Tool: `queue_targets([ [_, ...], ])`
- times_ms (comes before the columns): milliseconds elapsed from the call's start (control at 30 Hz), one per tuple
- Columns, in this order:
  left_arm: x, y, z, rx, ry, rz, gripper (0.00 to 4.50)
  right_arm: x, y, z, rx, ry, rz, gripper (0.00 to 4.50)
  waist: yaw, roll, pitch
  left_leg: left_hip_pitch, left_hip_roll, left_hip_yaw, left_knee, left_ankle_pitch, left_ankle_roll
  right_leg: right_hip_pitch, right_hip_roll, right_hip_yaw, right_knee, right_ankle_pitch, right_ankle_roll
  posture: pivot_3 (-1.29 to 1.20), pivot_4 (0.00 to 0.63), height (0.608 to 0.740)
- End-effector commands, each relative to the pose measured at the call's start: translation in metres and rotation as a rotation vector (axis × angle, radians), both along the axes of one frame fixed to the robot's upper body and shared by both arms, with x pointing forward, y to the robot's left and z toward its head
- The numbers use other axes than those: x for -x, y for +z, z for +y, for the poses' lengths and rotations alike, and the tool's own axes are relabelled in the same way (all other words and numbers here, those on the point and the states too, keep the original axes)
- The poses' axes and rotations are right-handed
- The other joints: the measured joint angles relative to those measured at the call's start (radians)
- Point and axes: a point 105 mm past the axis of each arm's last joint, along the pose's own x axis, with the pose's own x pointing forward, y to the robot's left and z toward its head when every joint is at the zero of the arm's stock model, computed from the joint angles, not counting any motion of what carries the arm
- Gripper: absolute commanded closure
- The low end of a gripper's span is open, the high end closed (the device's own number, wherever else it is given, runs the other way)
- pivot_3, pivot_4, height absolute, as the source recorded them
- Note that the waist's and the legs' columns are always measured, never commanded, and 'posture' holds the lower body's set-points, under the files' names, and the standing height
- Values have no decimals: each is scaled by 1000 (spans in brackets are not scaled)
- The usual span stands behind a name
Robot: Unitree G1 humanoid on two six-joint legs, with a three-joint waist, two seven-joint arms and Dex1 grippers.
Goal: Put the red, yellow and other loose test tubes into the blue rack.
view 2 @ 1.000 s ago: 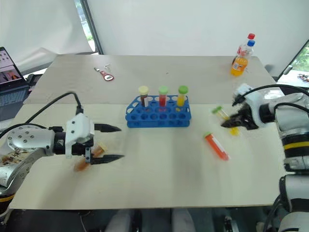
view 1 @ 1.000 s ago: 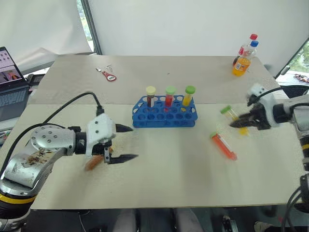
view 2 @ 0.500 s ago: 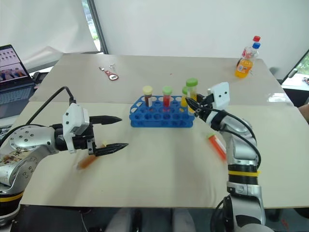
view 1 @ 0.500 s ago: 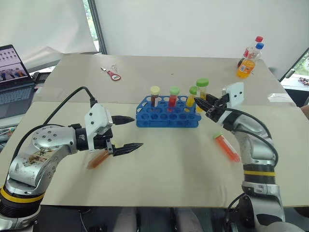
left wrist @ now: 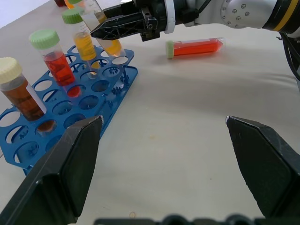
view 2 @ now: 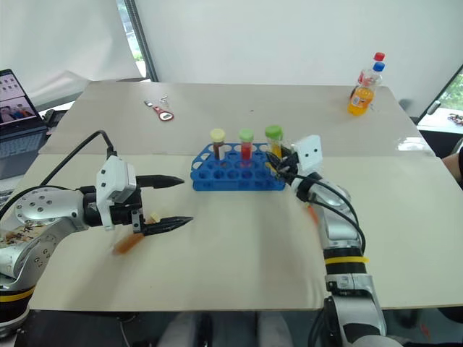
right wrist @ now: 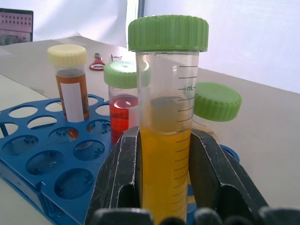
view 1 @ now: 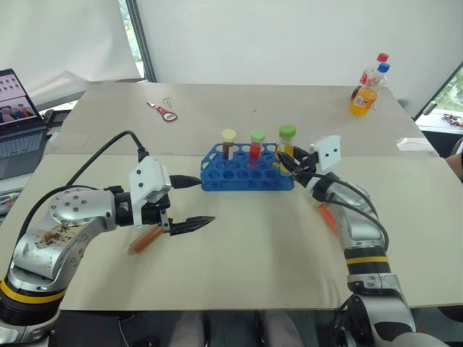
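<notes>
My right fingers (right wrist: 164, 187) are clamped on the yellow tube (right wrist: 166, 140), upright at the right end of the blue rack (view 1: 246, 173), which already carries three capped tubes. My left fingers (view 1: 194, 202) stand wide apart and empty above the amber tube (view 1: 143, 239) on the bench (view 1: 246, 260). The red tube (left wrist: 194, 47) lies flat on the bench right of the rack.

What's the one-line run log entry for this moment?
right end effector: shut on green-capped clear yellow tube | over bright blue plastic rack | left end effector: open, empty | red-orange tube: lying on table
</notes>
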Motion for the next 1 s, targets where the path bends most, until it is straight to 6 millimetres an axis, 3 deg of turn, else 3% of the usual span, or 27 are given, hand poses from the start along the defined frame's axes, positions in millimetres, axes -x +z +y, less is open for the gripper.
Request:
queue_targets([
  [33,4,10,-5,-10,-27,-49,0,4,-1,2,23,-8,-29,3507,0,0,0,0,0,0,0,0,0,0,0,0,0,0,0,0,150,733],
  [200,4,9,-5,-12,-27,-51,0,5,-8,0,12,-43,-28,3508,-2,0,0,0,0,0,0,0,0,0,0,0,0,0,0,0,150,733],
  [433,0,12,-6,4,-12,-65,0,-1,-13,-1,-157,-145,-27,3510,-8,0,0,0,0,-1,0,0,0,0,0,0,0,0,0,0,150,733],
  [633,-6,9,-6,21,8,-72,0,3,-18,8,-154,-119,-32,3510,-16,0,0,1,0,-4,0,0,0,0,0,0,0,0,0,0,150,733],
  [733,-7,6,-5,26,14,-75,0,4,-17,4,-156,-127,-43,3510,-16,0,0,1,0,-4,-1,0,0,0,0,0,0,0,0,0,150,733],
  [767,-7,6,-5,26,14,-75,0,4,-17,2,-154,-130,-41,2468,-16,0,0,1,0,-4,-1,0,0,0,0,0,0,0,0,0,150,733],
  [900,-9,4,-3,34,28,-80,0,5,-21,-7,-71,-128,5,1130,-15,0,0,0,0,-4,-1,0,0,0,0,0,0,0,0,0,150,733],
  [1000,-11,3,-3,38,34,-82,0,11,-23,-16,-30,-119,43,1130,-13,0,0,0,0,-4,-1,0,0,0,0,0,0,0,0,0,150,733],
])
